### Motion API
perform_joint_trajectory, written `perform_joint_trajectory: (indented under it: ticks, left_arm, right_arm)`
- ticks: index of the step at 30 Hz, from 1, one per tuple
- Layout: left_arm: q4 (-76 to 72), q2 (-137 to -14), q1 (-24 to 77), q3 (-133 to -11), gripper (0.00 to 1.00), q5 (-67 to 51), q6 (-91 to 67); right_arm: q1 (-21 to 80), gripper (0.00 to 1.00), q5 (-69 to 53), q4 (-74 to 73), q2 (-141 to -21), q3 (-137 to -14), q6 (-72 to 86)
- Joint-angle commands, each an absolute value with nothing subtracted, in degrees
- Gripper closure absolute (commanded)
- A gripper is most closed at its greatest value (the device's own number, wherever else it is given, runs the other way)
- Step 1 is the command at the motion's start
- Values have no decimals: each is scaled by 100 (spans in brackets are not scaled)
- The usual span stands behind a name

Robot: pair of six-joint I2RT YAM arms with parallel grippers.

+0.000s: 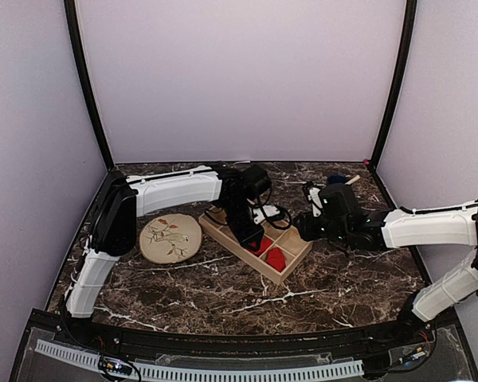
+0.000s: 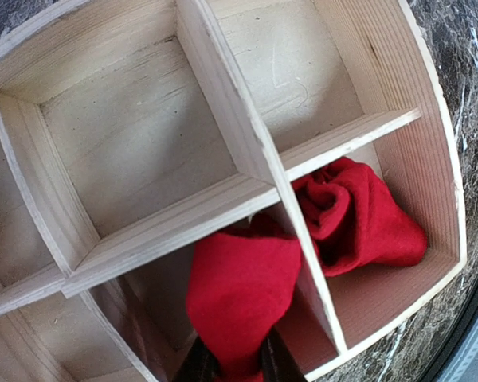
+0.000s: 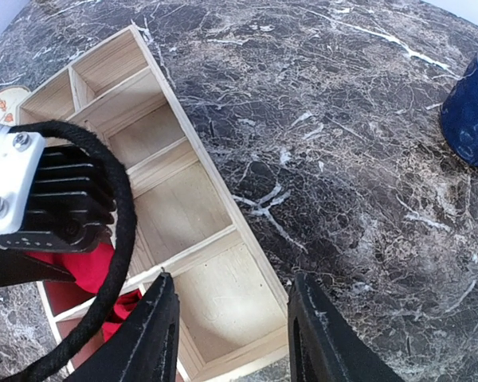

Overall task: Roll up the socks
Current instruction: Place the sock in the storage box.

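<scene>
We see the left arm rise from its base at the near left corner, bend at the elbow and stretch to the right across the dark marbled desk [image 1: 223,290], its wrist turned down into the shallow wooden tray with dividers [image 1: 291,239]. The left gripper [image 2: 239,370] hangs over the tray's near end. Its jaws pinch the narrow lower end of a soft red sock [image 2: 243,290], one dark finger showing on each side of the cloth.

The right arm climbs from the near right corner, folds at the elbow and runs leftward, low over the desk. The right gripper [image 3: 235,318] is near the tray's right end. In its wrist view its jaws stand spread above the tray's edge and an unfilled end compartment, with nothing between them.

We count two arms, two socks, one tray, one plate and one mug. The pinched red sock sits in a compartment near the tray's near end. The other, a rolled red sock bundle [image 2: 358,211], lies loose in the corner compartment just beside it, with a wooden divider between the two. From above, both show as red patches at the near end of the tray.

A round beige plate with a leaf pattern [image 1: 170,238] lies on the desk just left of the tray. A dark blue mug [image 3: 470,111] stands well apart from the tray, at the right edge of the right wrist view.
</scene>
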State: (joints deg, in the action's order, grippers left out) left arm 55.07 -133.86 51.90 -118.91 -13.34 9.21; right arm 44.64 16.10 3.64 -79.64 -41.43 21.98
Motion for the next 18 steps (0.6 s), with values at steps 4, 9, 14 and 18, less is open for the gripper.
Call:
perform_joint_trajectory:
  ticks: [4, 9, 14, 18]
  left_arm:
    - [6012, -13602, 5186, -11974, 76, -1388, 831]
    - [5965, -13726, 5186, -11972, 66, -1381, 830]
    - [5955, -13737, 5186, -12052, 59, -1280, 786]
    - [5936, -13622, 5186, -12149, 53, -1182, 736]
  right_arm:
    - [4542, 57, 1621, 388, -7795, -4095, 2268]
    - [4557, 57, 1626, 375, -7839, -4122, 2259]
    - [4566, 56, 1652, 362, -7832, -4130, 2257]
    - [4569, 56, 1661, 363, -7820, -4131, 2259]
